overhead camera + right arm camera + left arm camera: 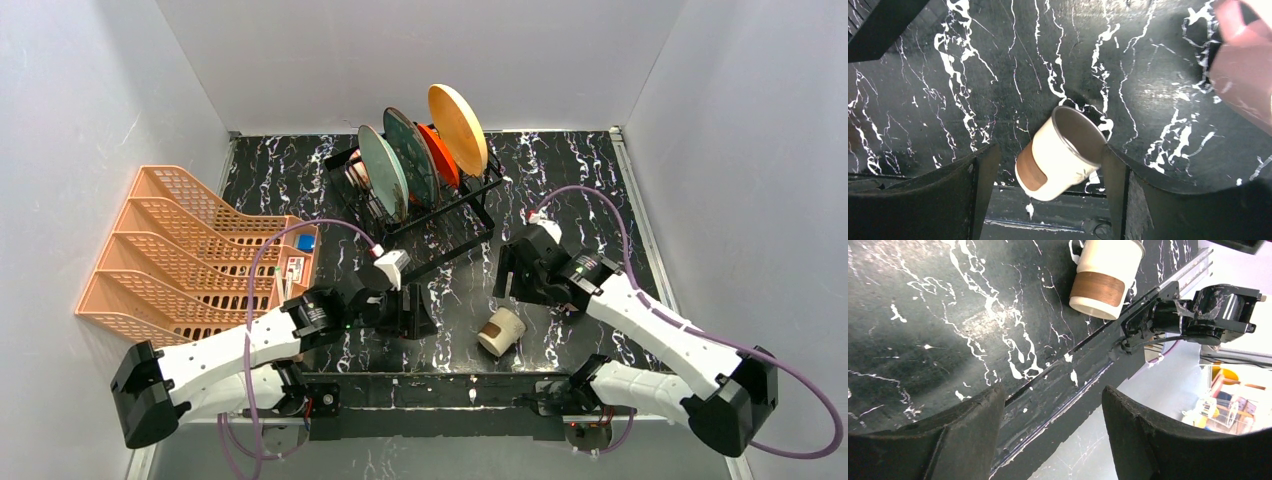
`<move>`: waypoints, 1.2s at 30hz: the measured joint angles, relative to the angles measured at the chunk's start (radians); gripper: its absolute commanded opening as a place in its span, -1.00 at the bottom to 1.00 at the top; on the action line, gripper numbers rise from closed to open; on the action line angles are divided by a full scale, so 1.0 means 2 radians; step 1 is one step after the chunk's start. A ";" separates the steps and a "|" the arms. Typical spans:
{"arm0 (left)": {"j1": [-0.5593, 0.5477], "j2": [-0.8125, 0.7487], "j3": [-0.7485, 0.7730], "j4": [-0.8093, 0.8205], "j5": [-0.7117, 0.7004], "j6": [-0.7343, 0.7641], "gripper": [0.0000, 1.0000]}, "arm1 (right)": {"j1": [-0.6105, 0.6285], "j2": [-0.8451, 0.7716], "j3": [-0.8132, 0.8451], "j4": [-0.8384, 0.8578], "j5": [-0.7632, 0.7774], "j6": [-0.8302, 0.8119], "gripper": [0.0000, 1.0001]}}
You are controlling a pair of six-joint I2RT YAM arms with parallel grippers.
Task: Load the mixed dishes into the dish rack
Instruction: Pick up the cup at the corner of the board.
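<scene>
- Left tool (1050, 395): fingers spread, pinching nothing.
- Right tool (1048, 150): spread, empty, above the cup (500, 331).
- Cup lies sideways on the surface (580, 170), apart from the dish rack (445, 222).
- Plates (383, 172) stand upright in the rack.

No legible text or labels.

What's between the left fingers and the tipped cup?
Only bare tabletop separates the left fingers from the cup; left wrist and top views show it.

orange lattice rack (180, 260): table's left edge | black marbled table (580, 190): white veins
</scene>
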 measured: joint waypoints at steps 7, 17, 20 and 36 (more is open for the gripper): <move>-0.007 0.029 -0.020 0.050 0.028 -0.021 0.40 | -0.078 0.006 -0.072 0.060 -0.128 -0.040 0.65; -0.010 0.041 -0.041 0.083 0.049 -0.035 0.41 | -0.093 -0.006 -0.137 0.103 -0.246 -0.041 0.58; -0.010 0.048 -0.041 0.094 0.054 -0.037 0.41 | -0.093 -0.015 -0.152 0.122 -0.274 -0.036 0.47; -0.010 0.043 -0.054 0.105 0.058 -0.044 0.42 | -0.095 -0.089 -0.229 0.253 -0.369 0.052 -0.97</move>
